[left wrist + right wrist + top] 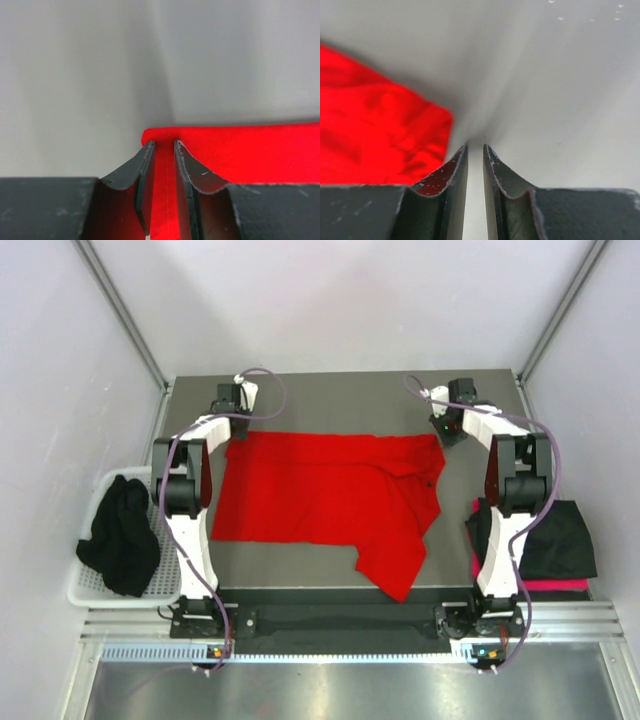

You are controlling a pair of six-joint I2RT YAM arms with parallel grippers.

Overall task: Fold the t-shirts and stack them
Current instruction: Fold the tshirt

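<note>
The red shirt (320, 490) lies spread across the bench (330, 400), with one flap hanging toward the near edge, so the step in hand looks like taking hold of its far corners for the first fold.

The left tool (238, 425) sits at the far left corner. In its wrist view (163, 145) the hem runs up the narrow gap between the jaws, but I cannot tell whether the cloth is pinched or only straddled.

The right tool (445, 430) is at the far right corner. Its jaws (475, 147) stand slightly apart with only bare bench between them, and the shirt's edge (370, 125) is just to one side.

To my eye, the right tool must shift over onto the cloth before it clamps. Then both corners can be lifted together and carried toward the near hem.

A black shirt (120, 535) waits in the basket (90, 590), and the stack (560, 535) sits on the right.
</note>
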